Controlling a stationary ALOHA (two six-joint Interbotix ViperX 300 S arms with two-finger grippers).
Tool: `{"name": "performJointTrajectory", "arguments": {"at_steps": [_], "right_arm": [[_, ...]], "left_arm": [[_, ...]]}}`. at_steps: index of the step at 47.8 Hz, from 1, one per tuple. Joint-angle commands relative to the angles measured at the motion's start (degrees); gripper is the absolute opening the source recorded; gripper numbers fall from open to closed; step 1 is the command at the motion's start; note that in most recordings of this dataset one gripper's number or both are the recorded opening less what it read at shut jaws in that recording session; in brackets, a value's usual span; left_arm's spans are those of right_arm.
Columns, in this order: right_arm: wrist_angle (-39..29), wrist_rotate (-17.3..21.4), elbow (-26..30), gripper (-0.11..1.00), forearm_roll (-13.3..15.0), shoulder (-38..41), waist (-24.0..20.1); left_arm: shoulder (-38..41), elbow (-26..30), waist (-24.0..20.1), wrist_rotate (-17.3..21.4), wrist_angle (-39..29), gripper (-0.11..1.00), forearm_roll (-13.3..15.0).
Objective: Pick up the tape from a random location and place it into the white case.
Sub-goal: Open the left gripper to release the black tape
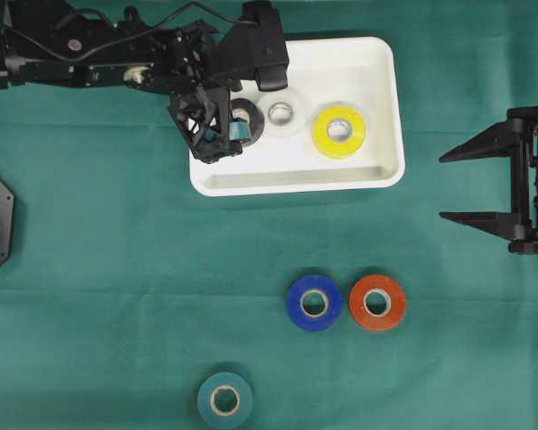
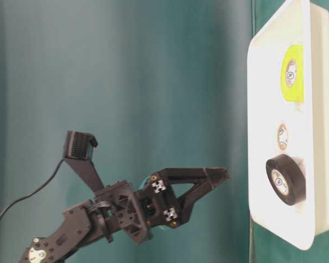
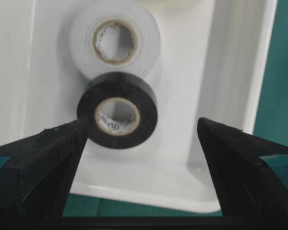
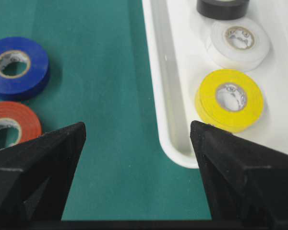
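Observation:
The white case (image 1: 296,184) holds three tape rolls side by side: black (image 1: 252,116), white (image 1: 281,114) and yellow (image 1: 339,131). My left gripper (image 1: 211,125) hovers open over the case's left end, and it hides part of the black roll from overhead. In the left wrist view the black tape (image 3: 146,115) lies flat on the case floor (image 3: 192,96), free of my wide-apart left gripper (image 3: 141,123), with the white roll (image 3: 81,38) behind it. My right gripper (image 1: 446,187) stands open at the right, holding nothing.
On the green cloth lie a blue roll (image 1: 314,303) and a red roll (image 1: 377,302) side by side below the case. A teal roll (image 1: 224,399) sits near the front edge. The left arm (image 1: 90,54) stretches across the back left.

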State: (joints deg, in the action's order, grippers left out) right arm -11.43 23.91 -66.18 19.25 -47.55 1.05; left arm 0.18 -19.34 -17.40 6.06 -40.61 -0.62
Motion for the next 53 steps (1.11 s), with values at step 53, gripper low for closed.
{"name": "performJointTrajectory", "arguments": {"at_steps": [53], "right_arm": [[0.4, -0.1, 0.8, 0.84, 0.1, 0.3, 1.1]], "left_arm": [[-6.3, -2.6, 12.4, -0.4, 6.3, 0.96, 0.1]]}}
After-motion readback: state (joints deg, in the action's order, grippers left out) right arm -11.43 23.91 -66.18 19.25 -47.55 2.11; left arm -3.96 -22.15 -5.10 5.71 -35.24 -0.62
